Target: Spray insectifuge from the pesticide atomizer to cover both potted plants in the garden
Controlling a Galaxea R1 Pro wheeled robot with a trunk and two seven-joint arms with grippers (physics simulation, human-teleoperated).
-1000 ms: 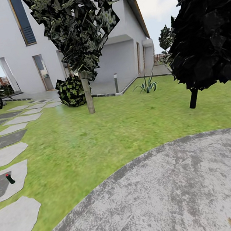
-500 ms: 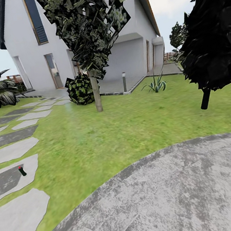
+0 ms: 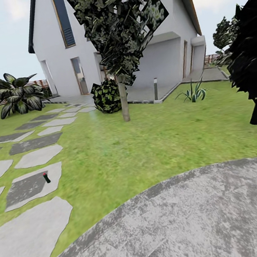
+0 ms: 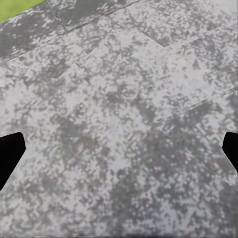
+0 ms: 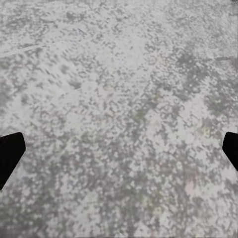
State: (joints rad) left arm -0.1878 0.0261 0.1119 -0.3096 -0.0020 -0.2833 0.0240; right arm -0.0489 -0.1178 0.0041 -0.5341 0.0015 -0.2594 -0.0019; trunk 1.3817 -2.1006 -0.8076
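Two grippers' jaws spread wide, empty, over grey patio (image 3: 193,222) — small dark red-tipped bottle (image 3: 46,177) on stepping stone (image 3: 32,187), label unreadable.

Plain black fingertips (image 4: 11,156) on the left claw (image 4: 119,153) and right claw (image 5: 119,156).

L gripper (image 4: 119,148): two dark fingertips (image 4: 10,156) show at opposite edges of the L wrist view, spread wide apart w/ nothing between them, pointing down. R gripper (image 5: 119,153): same pose, dark fingertips (image 5: 10,156) at opposite edges of the R wrist view, jaws wide apart and holding nothing, also aimed downward.
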